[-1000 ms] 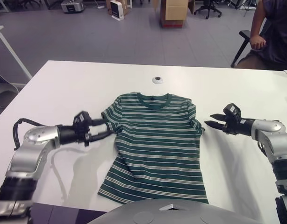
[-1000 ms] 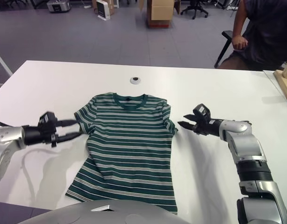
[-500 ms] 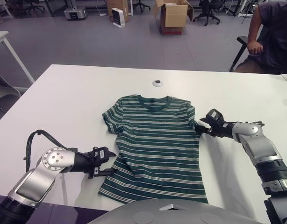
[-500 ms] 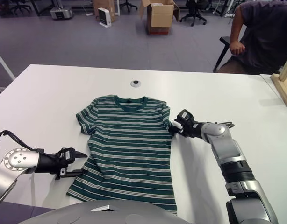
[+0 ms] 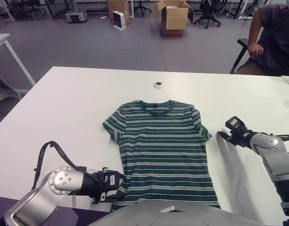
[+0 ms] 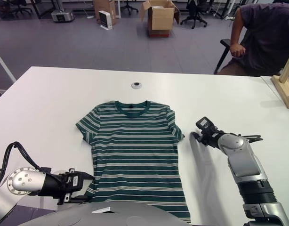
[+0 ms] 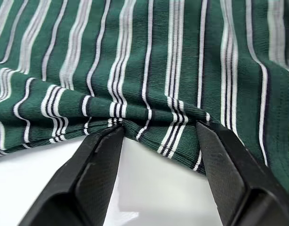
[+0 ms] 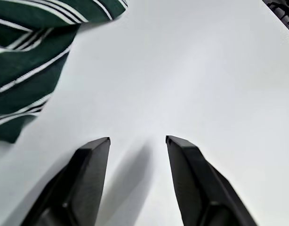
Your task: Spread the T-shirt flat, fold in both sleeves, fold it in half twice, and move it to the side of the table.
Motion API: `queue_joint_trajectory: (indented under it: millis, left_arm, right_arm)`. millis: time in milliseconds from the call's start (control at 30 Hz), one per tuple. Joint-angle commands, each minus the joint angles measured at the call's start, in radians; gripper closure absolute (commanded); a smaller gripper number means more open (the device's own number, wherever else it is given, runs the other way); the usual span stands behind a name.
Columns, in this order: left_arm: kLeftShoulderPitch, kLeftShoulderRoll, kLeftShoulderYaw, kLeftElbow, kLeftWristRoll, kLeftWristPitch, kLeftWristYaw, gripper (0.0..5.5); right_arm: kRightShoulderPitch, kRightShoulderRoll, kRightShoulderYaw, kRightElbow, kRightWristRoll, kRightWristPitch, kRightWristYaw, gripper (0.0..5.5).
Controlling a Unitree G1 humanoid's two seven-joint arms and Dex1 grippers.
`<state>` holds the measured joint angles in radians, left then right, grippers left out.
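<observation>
1. The T-shirt (image 5: 163,150) lies front up in the middle of the white counter (image 5: 64,103), with its collar away from the robot and its body nearly flat. Spreading looks like the step in hand, since a small ruck remains at the hem's left corner.
2. The left pincer (image 7: 159,128) sits at that corner of the T-shirt, fingers spread, with the bunched side edge between their tips. To do this well, I judge it should close on the edge alone. It should then draw outward and toward the robot, low over the counter, so the ruck pulls out without dragging the whole T-shirt askew.
3. The right pincer (image 8: 137,140) is spread over bare counter just beside the T-shirt's right sleeve (image 5: 201,127), not touching it. It could hold or tug that side against the left pull.
4. Compared with half a second ago:
   - The T-shirt's lower body lies straighter and its hem is less slanted.
   - The left pincer has moved from the T-shirt's left side edge down to the hem corner.
   - The right pincer, which was touching the right sleeve, has backed off it.
</observation>
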<state>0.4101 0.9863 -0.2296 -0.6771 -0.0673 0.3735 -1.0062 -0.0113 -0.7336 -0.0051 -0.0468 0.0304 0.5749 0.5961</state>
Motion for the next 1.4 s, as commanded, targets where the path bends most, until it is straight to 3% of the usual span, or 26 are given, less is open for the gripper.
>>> queue_joint_trajectory:
  millis: [33, 133, 200, 267, 367, 567, 633, 733, 933, 1067, 1200, 1300, 1400]
  left_arm:
    - [-0.106, 0.013, 0.132, 0.048, -0.042, 0.012, 0.014, 2.72]
    - [-0.298, 0.007, 0.247, 0.116, -0.144, 0.03, -0.014, 2.72]
    - [-0.392, 0.016, 0.253, 0.163, -0.162, 0.018, -0.038, 2.72]
    - [-0.524, -0.031, 0.179, 0.261, -0.119, -0.014, -0.031, 2.72]
    - [-0.768, -0.219, 0.013, 0.54, 0.015, -0.102, 0.05, 2.72]
    - [-1.083, -0.523, -0.166, 1.319, 0.262, -0.356, 0.298, 2.72]
    - [-1.11, -0.558, -0.21, 1.53, 0.343, -0.41, 0.398, 2.72]
    - [-1.084, -0.549, -0.236, 1.67, 0.398, -0.431, 0.465, 2.72]
    - [-1.062, -0.559, -0.185, 1.656, 0.357, -0.467, 0.476, 2.72]
    - [-1.083, -0.609, -0.097, 1.599, 0.276, -0.556, 0.487, 2.72]
    - [-1.131, -0.564, 0.025, 1.596, 0.229, -0.64, 0.591, 2.72]
    - [-1.048, -0.51, 0.181, 1.424, 0.103, -0.599, 0.589, 2.72]
    - [-0.804, -0.464, 0.298, 1.133, -0.001, -0.458, 0.574, 2.72]
  right_arm:
    - [-0.041, 0.017, -0.032, -0.005, 0.02, 0.02, -0.011, 3.29]
    - [-0.105, 0.075, -0.037, -0.021, 0.095, 0.044, 0.022, 3.29]
    - [-0.117, 0.093, -0.015, -0.005, 0.104, 0.046, 0.032, 3.29]
    - [-0.118, 0.116, -0.003, 0.024, 0.109, 0.045, 0.031, 3.29]
    - [-0.109, 0.127, 0.039, 0.064, 0.074, 0.036, 0.018, 3.29]
    - [-0.109, 0.105, 0.111, 0.084, -0.024, 0.006, -0.026, 3.29]
    - [-0.086, 0.105, 0.111, 0.047, -0.039, 0.02, -0.056, 3.29]
    - [-0.023, 0.101, 0.086, -0.011, -0.073, 0.057, -0.126, 3.29]
    - [0.093, 0.151, 0.035, -0.089, -0.109, 0.098, -0.253, 3.29]
    - [-0.029, 0.232, -0.011, -0.133, -0.07, 0.0, -0.301, 3.29]
    - [-0.118, 0.24, -0.036, -0.098, -0.044, -0.036, -0.281, 3.29]
    - [-0.136, 0.285, -0.086, -0.073, 0.036, -0.016, -0.259, 3.29]
    - [-0.123, 0.359, -0.181, -0.049, 0.158, 0.006, -0.258, 3.29]
